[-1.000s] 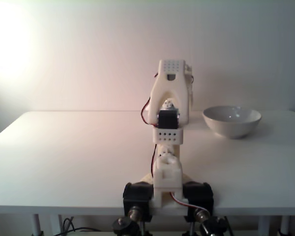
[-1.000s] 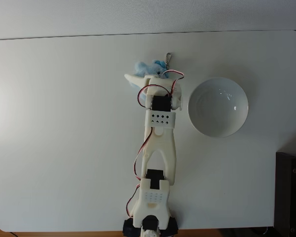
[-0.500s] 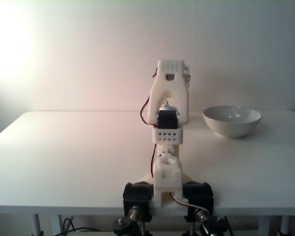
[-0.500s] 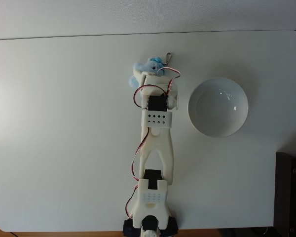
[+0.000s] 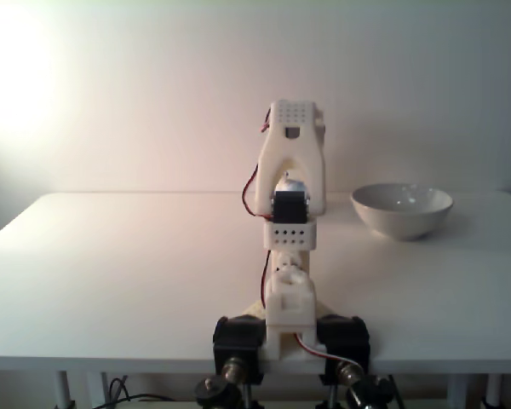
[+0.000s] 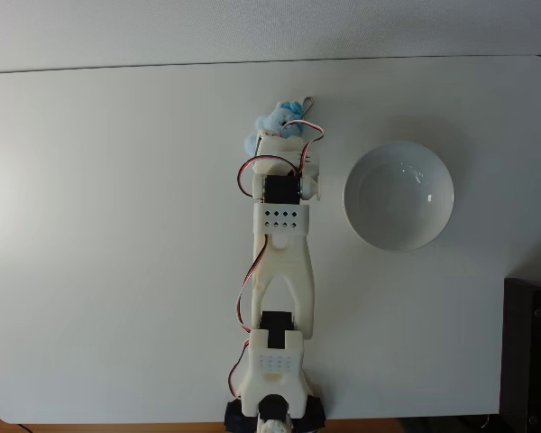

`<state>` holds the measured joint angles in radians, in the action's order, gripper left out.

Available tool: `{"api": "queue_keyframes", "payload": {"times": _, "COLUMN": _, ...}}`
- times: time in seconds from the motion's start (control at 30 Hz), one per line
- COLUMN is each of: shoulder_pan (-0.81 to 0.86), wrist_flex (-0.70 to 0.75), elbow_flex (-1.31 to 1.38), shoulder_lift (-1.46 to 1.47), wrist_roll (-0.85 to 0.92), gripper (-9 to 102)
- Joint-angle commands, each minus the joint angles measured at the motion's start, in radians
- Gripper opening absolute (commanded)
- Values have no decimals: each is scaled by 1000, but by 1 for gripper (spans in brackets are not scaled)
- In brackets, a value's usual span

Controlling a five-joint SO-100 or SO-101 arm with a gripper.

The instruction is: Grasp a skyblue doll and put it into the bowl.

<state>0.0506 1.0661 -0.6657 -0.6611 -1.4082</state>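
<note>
In a fixed view from above, the skyblue doll lies at the far middle of the table, its metal clasp sticking out to the right. My gripper reaches down over the doll, with the jaws drawn together around the plush; the wrist covers most of the fingers. The white bowl stands empty to the right of the arm, clear of the gripper. In a fixed view from the front, the upright arm hides the doll, and the bowl sits at the right rear.
The white table is bare to the left of the arm. Its far edge runs just beyond the doll. A dark object stands off the table's right edge. The arm's base is clamped at the near edge.
The jaw that stuck out to the left a second ago has swung in and shut on the doll. The doll has stayed in about the same place. The bowl has not moved.
</note>
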Motion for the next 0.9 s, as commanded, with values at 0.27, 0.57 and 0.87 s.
{"api": "queue_keyframes", "payload": {"times": 0.27, "shoulder_pan": -5, "wrist_flex": 6, "elbow_flex": 0, "shoulder_lift": -267, "wrist_roll": 2, "gripper": 1}}
{"api": "queue_keyframes", "payload": {"times": 0.57, "shoulder_pan": -5, "wrist_flex": 118, "elbow_flex": 14, "shoulder_lift": -376, "wrist_roll": 0, "gripper": 1}}
{"api": "queue_keyframes", "payload": {"times": 0.87, "shoulder_pan": 25, "wrist_flex": 164, "elbow_flex": 12, "shoulder_lift": -520, "wrist_roll": -11, "gripper": 1}}
